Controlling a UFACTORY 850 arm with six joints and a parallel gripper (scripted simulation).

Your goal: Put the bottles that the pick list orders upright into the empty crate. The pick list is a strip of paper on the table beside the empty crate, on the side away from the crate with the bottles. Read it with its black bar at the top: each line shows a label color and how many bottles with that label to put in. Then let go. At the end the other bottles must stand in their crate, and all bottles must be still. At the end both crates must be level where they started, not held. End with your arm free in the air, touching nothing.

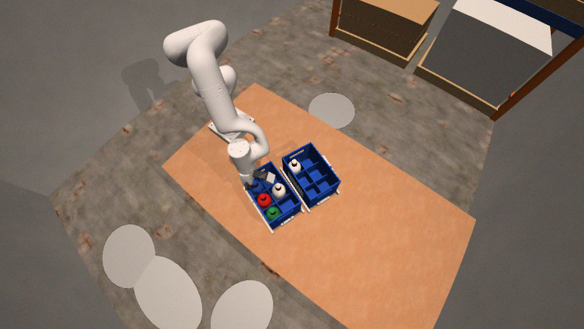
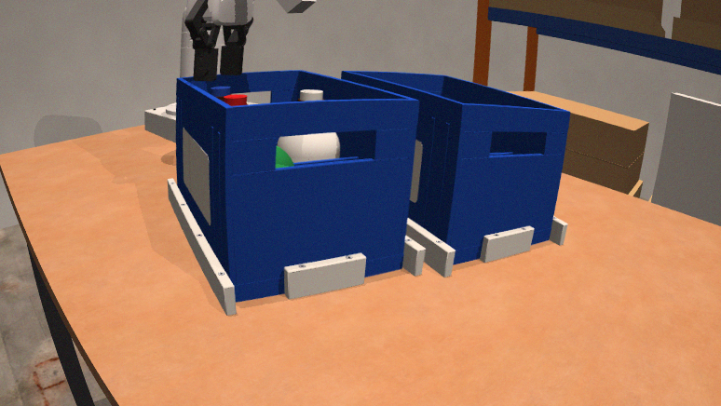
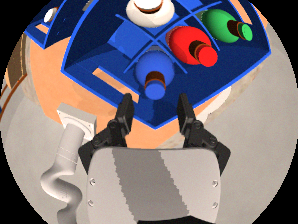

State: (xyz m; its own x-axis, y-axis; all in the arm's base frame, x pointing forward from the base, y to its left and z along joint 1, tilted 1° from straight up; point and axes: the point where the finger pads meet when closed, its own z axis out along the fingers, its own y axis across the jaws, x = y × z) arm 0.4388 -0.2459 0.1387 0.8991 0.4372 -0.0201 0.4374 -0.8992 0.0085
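Note:
The left blue crate (image 1: 272,195) holds a blue-label bottle (image 1: 256,187), a red-label one (image 1: 263,199), a green-label one (image 1: 272,212) and a white-label one (image 1: 278,190), all upright. The right blue crate (image 1: 311,173) holds one white-label bottle (image 1: 294,165) in a far cell. My gripper (image 3: 155,101) is open and empty. It hangs straight above the blue-label bottle (image 3: 154,76), with its fingertips (image 2: 217,68) just above the crate rim and the blue cap (image 2: 220,90). The pick list does not show clearly in any view.
Grey rails (image 2: 324,275) hold both crates on the orange table. The red cap (image 2: 235,99) and a white cap (image 2: 311,94) stand close by in neighbouring cells. Shelving and boxes (image 1: 384,24) stand far behind the table.

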